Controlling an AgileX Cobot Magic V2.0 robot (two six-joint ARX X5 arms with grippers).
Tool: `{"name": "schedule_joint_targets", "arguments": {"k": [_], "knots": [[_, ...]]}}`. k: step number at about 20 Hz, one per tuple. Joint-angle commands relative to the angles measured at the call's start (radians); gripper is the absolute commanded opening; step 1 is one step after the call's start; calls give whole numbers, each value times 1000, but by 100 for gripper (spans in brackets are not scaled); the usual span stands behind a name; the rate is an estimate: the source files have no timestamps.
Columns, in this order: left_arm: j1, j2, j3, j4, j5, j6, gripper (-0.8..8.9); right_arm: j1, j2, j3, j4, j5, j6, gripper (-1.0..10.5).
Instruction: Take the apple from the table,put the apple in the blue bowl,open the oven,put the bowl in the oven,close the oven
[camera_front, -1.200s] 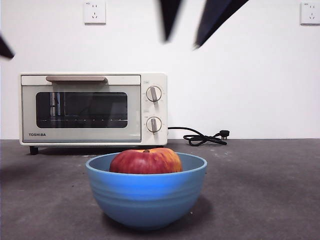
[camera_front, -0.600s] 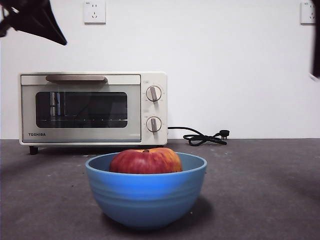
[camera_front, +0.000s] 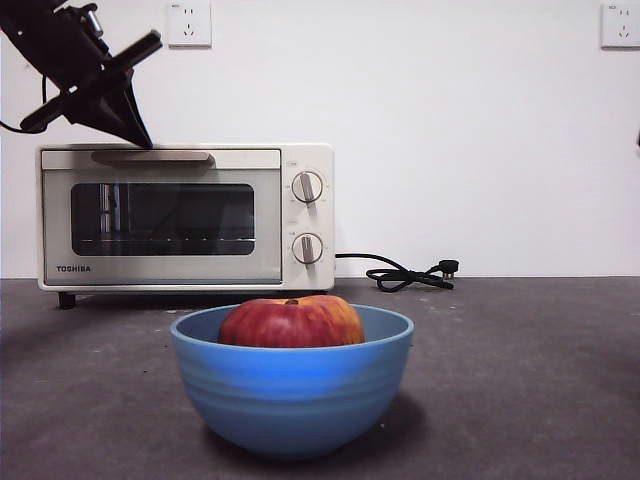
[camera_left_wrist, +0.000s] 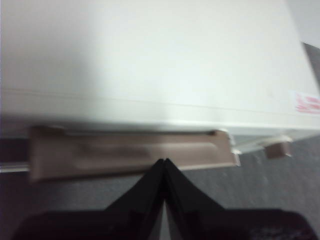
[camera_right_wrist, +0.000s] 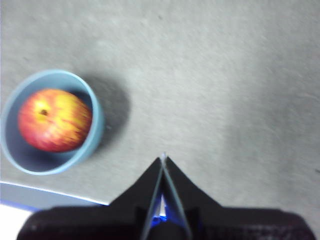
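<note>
Oven first: we see the cream-white boxy toaster oven (camera_front: 186, 217) standing at the back of the dark grey mottled table (camera_front: 520, 380), against the white wall, its dark glass door shut and upright. Our left gripper (camera_front: 143, 140) hangs at the oven's upper left corner, its black tip just above the middle of the beige bar handle (camera_front: 151, 157); whether it touches the bar we cannot tell. From the left wrist camera the left gripper (camera_left_wrist: 164, 161) has its two jaws pressed together into one point, clamped on nothing, over the handle (camera_left_wrist: 130, 156) with the oven's pale top (camera_left_wrist: 160, 60) beyond. In front of the oven, nearer the front camera and well apart from it, sits the deep glossy blue ridged bowl (camera_front: 291, 390), and the round red apple with yellowish streaks (camera_front: 291, 322) rests inside it, its top rising above the rim. Our right gripper (camera_right_wrist: 163, 159) waits over bare table beside the bowl (camera_right_wrist: 95, 135), jaws closed together and empty, with the apple (camera_right_wrist: 55, 120) stem-up in the bowl. On the oven's door frame, low at the left, we read "TOSHIBA" (camera_front: 73, 269). A red-printed label (camera_left_wrist: 306, 102) on the oven's top is too blurred to read. Right of the door are two round knobs (camera_front: 307, 187), and a black cord (camera_front: 405, 275) trails from the oven's right side.
</note>
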Motion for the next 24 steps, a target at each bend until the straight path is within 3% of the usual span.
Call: {"name": "schedule_joint_targets", "arguments": {"k": [1, 6, 17, 19, 22, 24], "knots": [[-2, 13, 4, 28, -24, -26, -5, 0, 0, -13, 13, 1, 11, -8], [-2, 15, 4, 27, -59, -22, -5, 0, 0, -13, 13, 5, 12, -8], [-7, 47, 4, -138, -56, 60, -6, 0, 0, -13, 14, 8, 12, -8], [-10, 47, 4, -196, -62, 104, -6, 0, 0, -13, 14, 8, 11, -7], [-29, 40, 4, -245, -169, 201, -6, 0, 0, -13, 14, 6, 12, -3], [-37, 37, 4, -269, -187, 228, -6, 0, 0, -13, 14, 3, 14, -3]]}}
